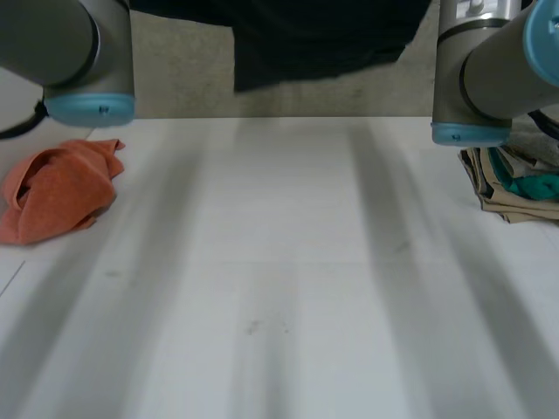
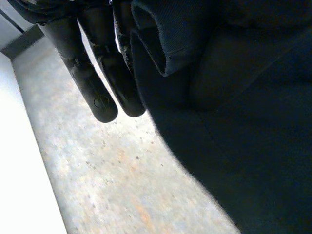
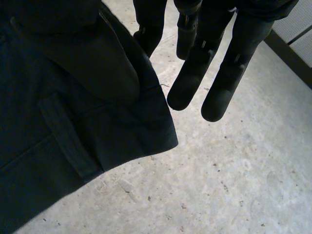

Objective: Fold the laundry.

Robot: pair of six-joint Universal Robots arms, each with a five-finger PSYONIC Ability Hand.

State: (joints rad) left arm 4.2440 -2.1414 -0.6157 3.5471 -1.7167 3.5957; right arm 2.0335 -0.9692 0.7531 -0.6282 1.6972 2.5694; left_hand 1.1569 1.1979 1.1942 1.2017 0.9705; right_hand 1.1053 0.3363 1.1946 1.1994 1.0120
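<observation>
both left hand (image 2: 92, 83), right hand (image 3: 195, 73) pinch dark garment (image 1: 314, 39)

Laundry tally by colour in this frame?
Orange cloth, crumpled on the table: 1
Dark garment, held up in both hands: 1
Folded stack, tan with teal: 1 (the pieces in it cannot be counted)
Total: 3
</observation>
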